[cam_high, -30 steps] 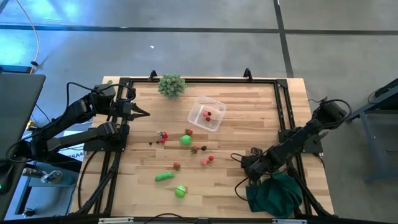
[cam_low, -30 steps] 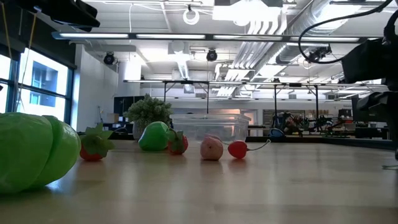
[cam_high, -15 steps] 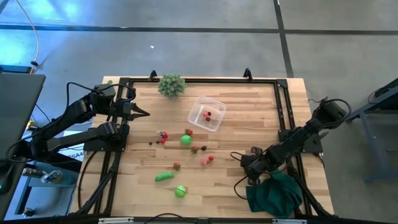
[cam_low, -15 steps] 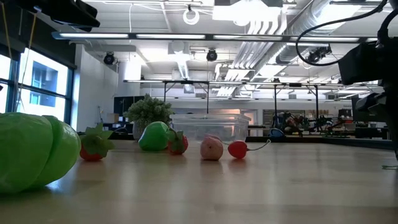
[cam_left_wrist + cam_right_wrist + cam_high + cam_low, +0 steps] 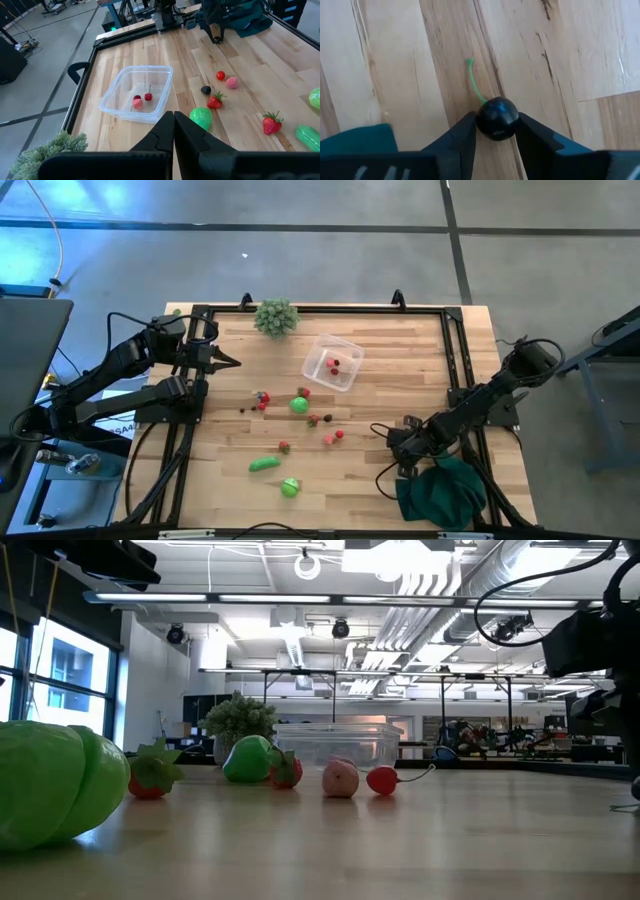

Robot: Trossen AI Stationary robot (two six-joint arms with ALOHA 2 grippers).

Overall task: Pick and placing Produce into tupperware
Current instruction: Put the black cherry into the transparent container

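My right gripper (image 5: 399, 444) hangs low over the table's right near part, beside the dark green cloth (image 5: 441, 491). It is shut on a dark cherry (image 5: 497, 118) with a green stem. The clear tupperware (image 5: 332, 363) stands on the far middle of the table with red pieces (image 5: 148, 96) inside. More produce lies on the wood: a green round piece (image 5: 299, 405), a green oblong one (image 5: 264, 464), another green round one (image 5: 290, 488) and red berries (image 5: 333, 438). My left gripper (image 5: 228, 362) waits shut at the table's left side. My right gripper pinches the dark cherry's round body (image 5: 490, 125) between its two fingers (image 5: 462, 134), coming from above and pointing down at the wood. The green stem (image 5: 475, 82) sticks out past the fingers. Whether the cherry rests on the table I cannot tell.
A spiky pale-green ball (image 5: 275, 317) sits at the far edge, left of the tupperware. A black frame rail (image 5: 455, 355) runs round the tabletop. Small strawberries (image 5: 284, 446) and dark berries (image 5: 262, 399) are scattered between the two arms.
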